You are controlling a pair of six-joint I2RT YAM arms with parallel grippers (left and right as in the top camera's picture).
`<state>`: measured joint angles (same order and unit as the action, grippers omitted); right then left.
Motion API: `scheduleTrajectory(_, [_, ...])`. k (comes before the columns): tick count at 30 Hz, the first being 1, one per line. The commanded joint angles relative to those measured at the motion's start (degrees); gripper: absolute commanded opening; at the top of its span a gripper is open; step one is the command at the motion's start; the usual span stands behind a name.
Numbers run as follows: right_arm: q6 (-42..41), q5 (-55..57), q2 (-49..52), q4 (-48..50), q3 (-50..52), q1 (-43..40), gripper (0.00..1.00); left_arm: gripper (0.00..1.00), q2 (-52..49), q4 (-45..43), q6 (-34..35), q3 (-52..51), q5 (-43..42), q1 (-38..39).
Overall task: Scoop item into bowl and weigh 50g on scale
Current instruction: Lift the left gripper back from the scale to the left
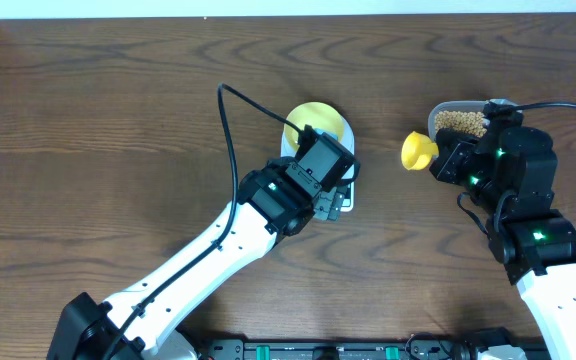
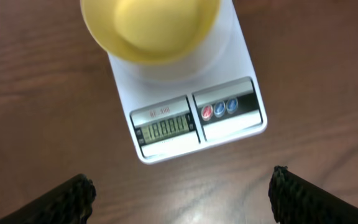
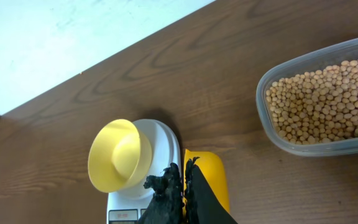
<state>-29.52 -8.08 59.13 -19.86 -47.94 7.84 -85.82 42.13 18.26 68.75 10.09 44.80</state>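
Observation:
The pale-yellow bowl (image 2: 151, 28) stands empty on the round platform of the white scale (image 2: 191, 134), whose display is lit. My left gripper (image 2: 182, 202) hangs open above the table just in front of the scale's display end, holding nothing. In the overhead view the left gripper (image 1: 326, 165) covers most of the scale (image 1: 346, 203), with the bowl (image 1: 315, 122) behind it. My right gripper (image 3: 184, 180) is shut on the handle of a bright yellow scoop (image 3: 210, 177), between the scale (image 3: 166, 140) and the tub. Tan beans (image 3: 328, 99) fill the clear tub (image 3: 272, 134).
Seen from overhead, the scoop (image 1: 419, 152) hangs just left of the bean tub (image 1: 461, 122), and the right gripper (image 1: 448, 158) sits just right of it. A black cable (image 1: 230, 130) loops over the table left of the scale. The table's back edge (image 3: 104, 62) is near.

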Motion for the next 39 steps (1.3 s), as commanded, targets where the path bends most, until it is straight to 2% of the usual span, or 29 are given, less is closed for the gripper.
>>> scheduleTrajectory(1, [-0.2,0.46,-0.35,0.02,-0.66,-0.31,0.01,0.91,0.52,1.4,-2.14,0.09,-2.6,0.02])
scheduleTrajectory(17, [-0.22,4.35,-0.35,2.38,-0.66,-0.28,0.01,0.91,0.52,2.01,-2.14,0.09,-2.6,0.02])
scheduleTrajectory(26, [-0.2,2.05,-0.35,-4.76,-0.66,-0.24,0.01,0.91,0.52,1.95,-2.14,0.09,-2.6,0.02])
scheduleTrajectory(33, [0.15,2.16,-0.35,-4.39,-0.66,-0.31,0.01,0.91,0.52,1.99,-2.19,0.09,-2.6,0.02])
scheduleTrajectory(39, [0.44,3.13,-0.35,-3.87,-0.66,-0.31,0.01,0.91,0.55,1.99,-5.22,0.09,-2.64,-0.39])
